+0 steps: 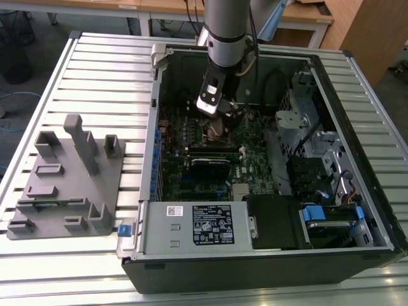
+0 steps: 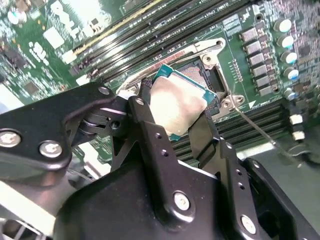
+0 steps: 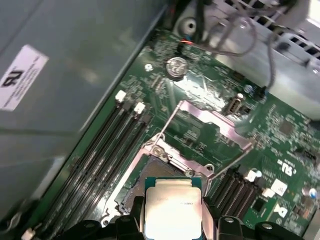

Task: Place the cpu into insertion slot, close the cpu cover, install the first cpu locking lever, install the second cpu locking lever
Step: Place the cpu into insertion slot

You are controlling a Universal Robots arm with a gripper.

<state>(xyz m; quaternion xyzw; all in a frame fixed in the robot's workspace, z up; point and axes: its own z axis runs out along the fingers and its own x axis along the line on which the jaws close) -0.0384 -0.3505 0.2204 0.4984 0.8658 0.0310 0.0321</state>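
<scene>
Gripper (image 2: pixel 177 111) clamps the cpu (image 2: pixel 176 97) by two opposite edges above the slot (image 2: pixel 202 76); cover (image 3: pixel 214 121) open. Judged light, rigid, fragile: hold edges only, never the underside.

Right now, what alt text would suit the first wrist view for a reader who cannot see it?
A pincer grips a silver cpu over the open slot of a green board. The cover is flipped open beyond it, and long black memory slots run alongside.
</scene>
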